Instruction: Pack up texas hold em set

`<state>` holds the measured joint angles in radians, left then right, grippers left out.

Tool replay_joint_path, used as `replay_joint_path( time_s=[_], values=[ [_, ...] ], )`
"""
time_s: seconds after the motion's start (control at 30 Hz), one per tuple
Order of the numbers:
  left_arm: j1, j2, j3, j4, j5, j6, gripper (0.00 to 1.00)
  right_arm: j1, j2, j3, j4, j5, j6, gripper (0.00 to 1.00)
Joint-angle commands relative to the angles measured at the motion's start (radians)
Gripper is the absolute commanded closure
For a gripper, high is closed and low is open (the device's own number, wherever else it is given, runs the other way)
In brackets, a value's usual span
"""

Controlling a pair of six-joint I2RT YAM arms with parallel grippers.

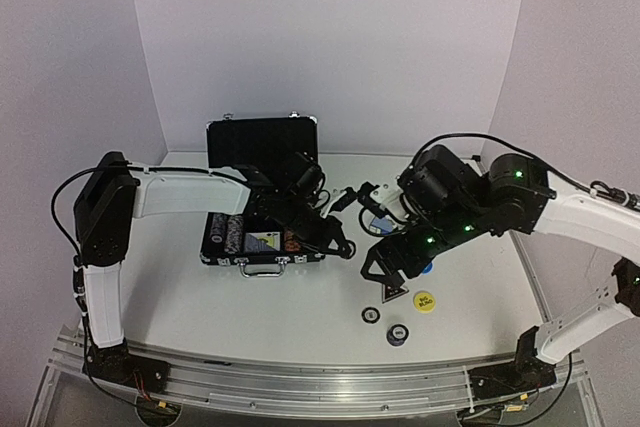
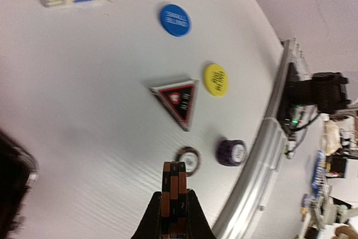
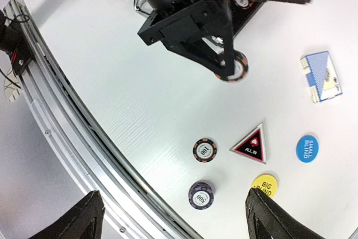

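Overhead view: the black silver-trimmed case (image 1: 262, 142) stands left of centre with its lid raised, rows of striped chips (image 1: 228, 232) showing in its left part. The left arm reaches across the case from the left edge of the frame. The left gripper (image 2: 174, 208) sits just off the case's lower right corner, its jaws pinched narrow on a small stack of brown chips (image 2: 173, 177), which is held edge-on and clear of the table. In the right wrist view the right gripper (image 3: 173, 194) has its fingers (image 3: 78, 222) spread wide at the two lower corners, with nothing between them. In the overhead view it hangs over the loose pieces right of the case. These pieces lie on the white table (image 1: 300, 317), well apart from one another. In the right wrist view the black triangular marker (image 3: 250, 145) is right of centre. A single brown chip (image 3: 205, 149) lies to its left, and a short purple stack (image 3: 201, 194) lies below that. The blue button (image 3: 307, 148) is at the right edge and the yellow button (image 3: 264, 184) at the lower right. A blue card deck (image 3: 321, 76) lies at the upper right. The left wrist view shows the same pieces spread above the held chips.
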<state>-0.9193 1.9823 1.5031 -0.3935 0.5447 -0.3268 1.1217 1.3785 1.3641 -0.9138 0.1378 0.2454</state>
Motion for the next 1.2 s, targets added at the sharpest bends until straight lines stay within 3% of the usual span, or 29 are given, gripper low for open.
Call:
replay_joint_path(
  time_s=[0.0,0.2,0.37,1.17],
  values=[
    [0.046,-0.016,0.084,-0.080,-0.350,0.254,1.00,-0.001,-0.088,-0.058,0.007,0.124,0.062,0.15],
    [0.094,0.027,0.089,-0.056,-0.568,0.596,1.00,-0.001,-0.145,-0.130,0.010,0.233,0.120,0.14],
    [0.105,0.104,0.174,-0.150,-0.564,0.770,1.00,-0.002,-0.139,-0.149,0.010,0.276,0.156,0.13],
    [0.127,0.260,0.296,-0.202,-0.577,0.840,1.00,-0.003,-0.085,-0.144,0.008,0.306,0.192,0.13]
  ],
)
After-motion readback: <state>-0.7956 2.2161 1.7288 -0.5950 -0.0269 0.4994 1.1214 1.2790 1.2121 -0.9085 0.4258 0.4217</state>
